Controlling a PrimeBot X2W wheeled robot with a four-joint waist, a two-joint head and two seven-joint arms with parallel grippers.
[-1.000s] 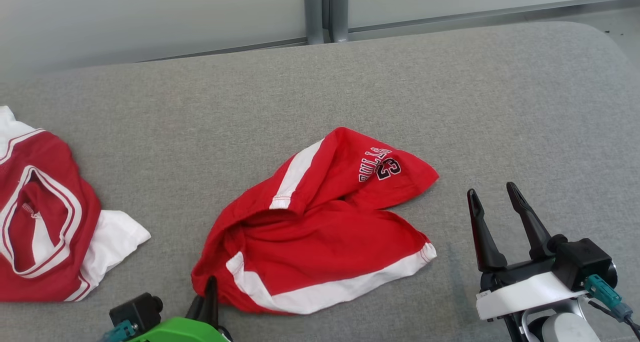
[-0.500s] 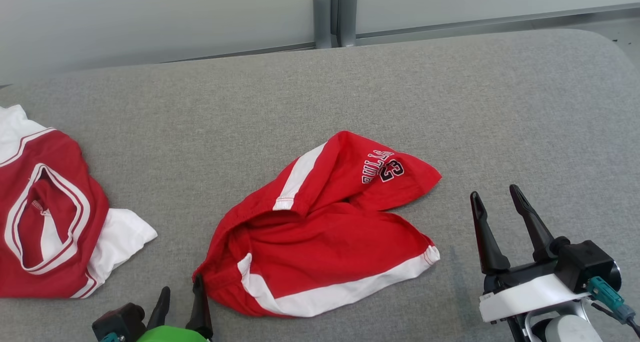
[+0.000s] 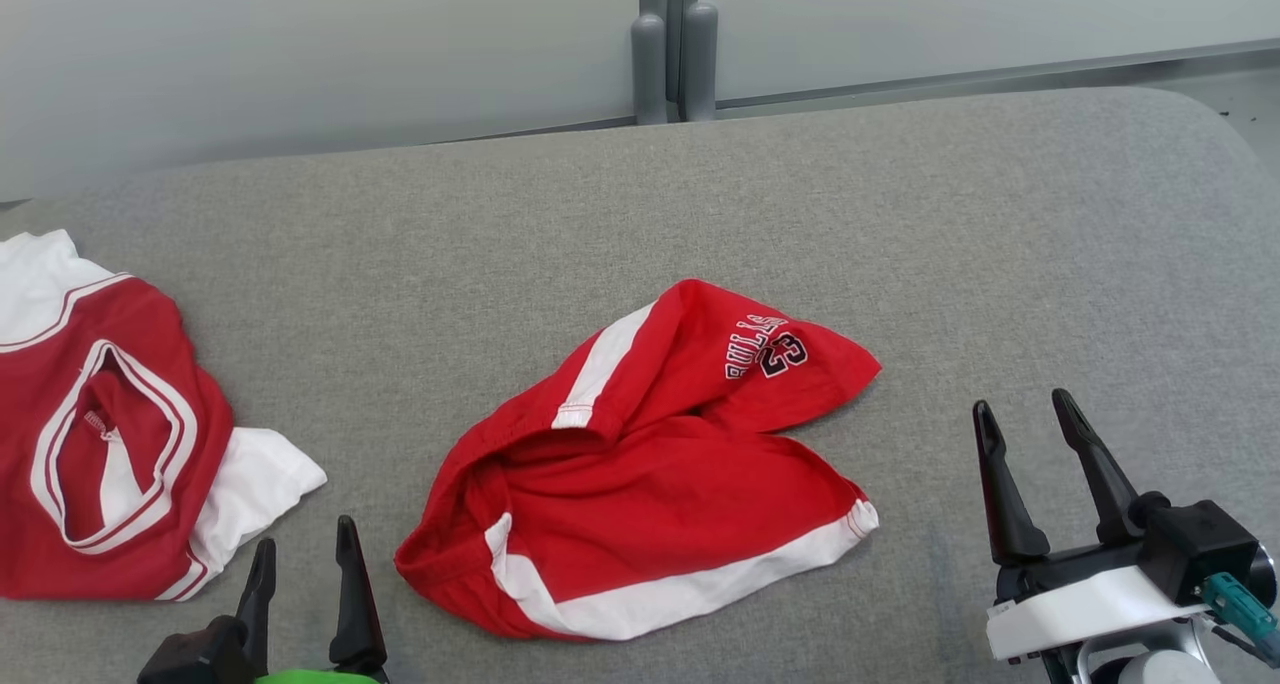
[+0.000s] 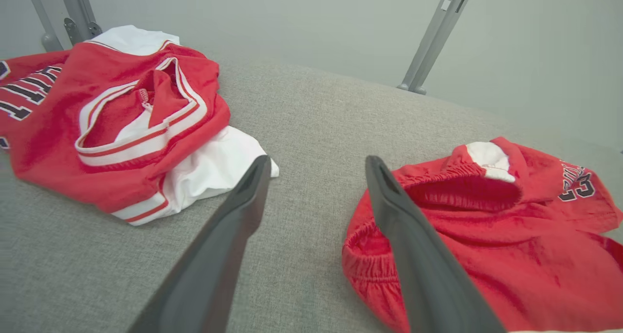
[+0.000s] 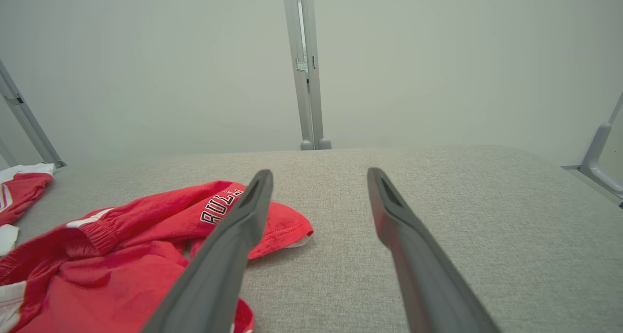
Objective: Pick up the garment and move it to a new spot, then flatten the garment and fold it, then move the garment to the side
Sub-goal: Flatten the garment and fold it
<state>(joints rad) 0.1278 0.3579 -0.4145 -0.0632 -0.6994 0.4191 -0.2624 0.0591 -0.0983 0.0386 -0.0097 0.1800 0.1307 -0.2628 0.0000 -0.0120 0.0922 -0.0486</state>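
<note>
Nearest me, my left gripper has just let go. A second ago its fingers were pinched shut on the waistband corner of the red shorts. Now they stand spread wide and empty, just left of that corner and clear of the cloth. My right gripper is likewise open and holds nothing. It sits off the shorts' right hem, apart from it, and has not changed.

The shorts lie crumpled in the middle of the grey cushion, one leg folded over the other, waistband bunched at their near-left end. I judge the move to a new spot done, with flattening next.

Left of the shorts, well apart, lies a red-and-white jersey. Beyond the shorts, past the cushion's far edge, stand grey posts.

Count: two grippers, both open; two garments, one pair of shorts and one jersey; two posts.
</note>
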